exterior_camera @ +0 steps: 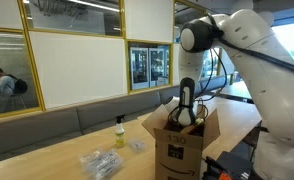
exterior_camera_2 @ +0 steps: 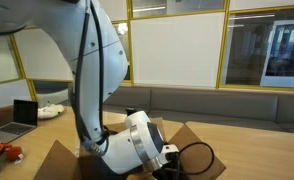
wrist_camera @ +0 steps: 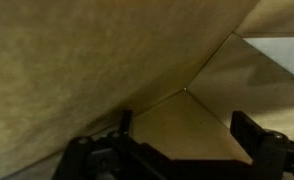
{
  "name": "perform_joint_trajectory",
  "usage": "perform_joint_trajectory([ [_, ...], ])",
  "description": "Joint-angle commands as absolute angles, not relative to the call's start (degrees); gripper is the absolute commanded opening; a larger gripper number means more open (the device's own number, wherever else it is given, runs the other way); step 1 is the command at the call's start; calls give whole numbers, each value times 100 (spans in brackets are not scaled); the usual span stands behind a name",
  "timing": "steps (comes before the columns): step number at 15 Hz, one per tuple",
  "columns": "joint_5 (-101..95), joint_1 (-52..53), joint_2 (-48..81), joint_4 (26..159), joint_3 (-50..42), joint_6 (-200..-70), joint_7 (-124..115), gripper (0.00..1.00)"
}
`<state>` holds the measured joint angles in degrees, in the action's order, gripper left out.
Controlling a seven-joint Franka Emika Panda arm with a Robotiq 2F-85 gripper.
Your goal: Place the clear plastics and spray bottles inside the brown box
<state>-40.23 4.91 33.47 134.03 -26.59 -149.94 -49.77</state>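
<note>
Enclosing gripper (wrist_camera: 183,132), brown box (exterior_camera: 183,152), plastics (exterior_camera: 100,163) nr, outside

In an exterior view the cam sits mid-range across the table (exterior_camera: 37,155), facing the brown box (exterior_camera: 184,148) & arm (exterior_camera: 262,60). In an exterior view it's v. close behind the arm (exterior_camera_2: 97,60), box low in frame. Both share box + arm. Wrist view looks down inside the box (wrist_camera: 77,60), close-up.

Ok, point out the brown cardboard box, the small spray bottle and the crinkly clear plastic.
Brown cardboard box (exterior_camera: 182,160), in an exterior view, front wall.
Small clear spray bottle (exterior_camera: 119,138), in an exterior view, yellowish body.
Crinkly clear plastic (exterior_camera: 100,164), in an exterior view, its middle.
</note>
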Motion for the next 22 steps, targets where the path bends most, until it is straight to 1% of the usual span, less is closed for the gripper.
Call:
perform_joint_trajectory([
  [1,-3881,264,3802,12750,-2701,-14886,-5196,100],
  [10,-2890,4,4157,11759,-2777,-14408,-5256,100],
  [15,-2895,439,3514,11848,-2961,-14015,-5520,100],
  [18,-3118,799,2885,11898,-3008,-13541,-5830,100],
  [22,-3661,1071,1949,11852,-2695,-12737,-6311,100],
])
